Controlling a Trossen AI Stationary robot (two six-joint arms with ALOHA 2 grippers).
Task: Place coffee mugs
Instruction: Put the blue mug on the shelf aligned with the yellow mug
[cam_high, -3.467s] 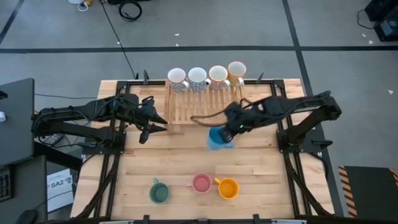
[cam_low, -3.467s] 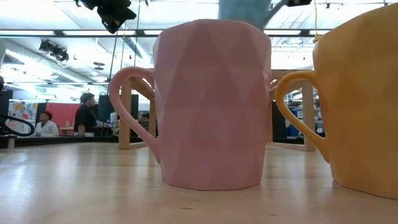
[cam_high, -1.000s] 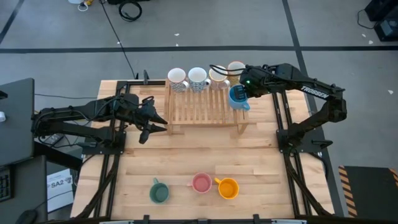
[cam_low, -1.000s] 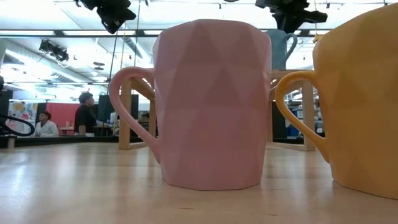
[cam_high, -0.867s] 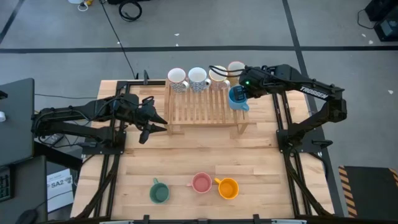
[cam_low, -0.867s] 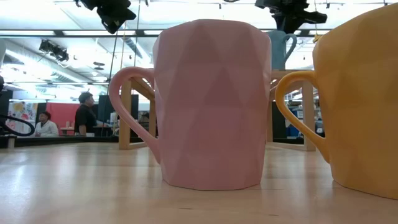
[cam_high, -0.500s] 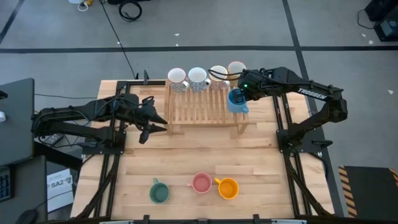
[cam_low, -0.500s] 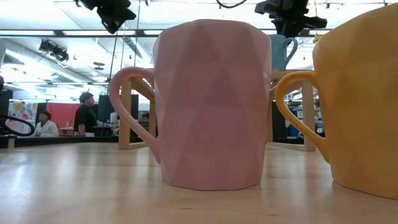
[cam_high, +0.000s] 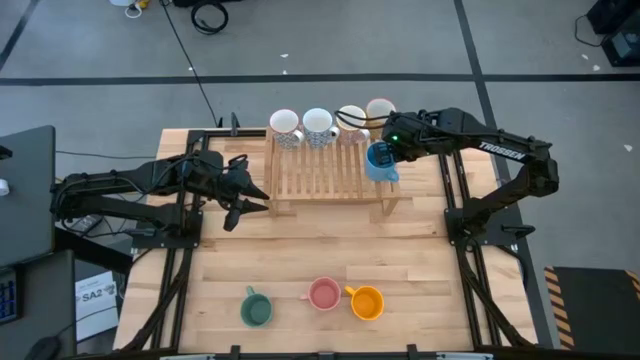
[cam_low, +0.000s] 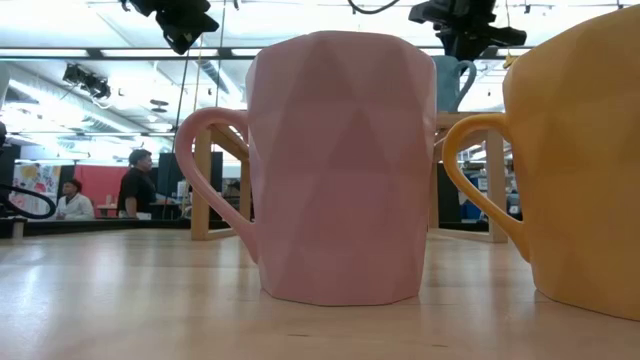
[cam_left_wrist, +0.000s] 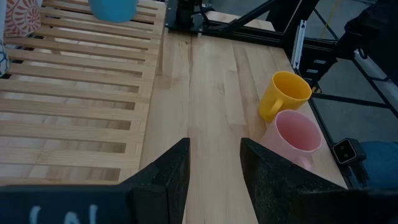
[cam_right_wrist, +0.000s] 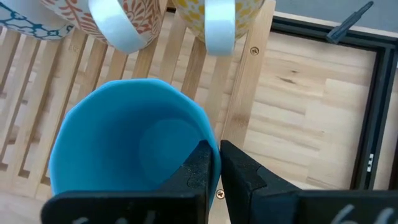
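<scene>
- The right gripper (cam_right_wrist: 214, 171) has its fingers (cam_right_wrist: 198, 168) pinched tight on the rim of the blue mug (cam_high: 380, 158), one inside and one outside the wall.
- That mug sits at the right end of the wooden slat rack (cam_high: 325, 172), just near of four patterned mugs (cam_high: 318, 125) lined along its far edge.
- The left gripper (cam_high: 243, 197) hovers left of the rack, fingers parted, holding nothing.
- The green mug (cam_high: 256, 308), pink mug (cam_high: 323, 294) and orange mug (cam_high: 367, 302) stand on the near tabletop (cam_high: 420, 270).
</scene>
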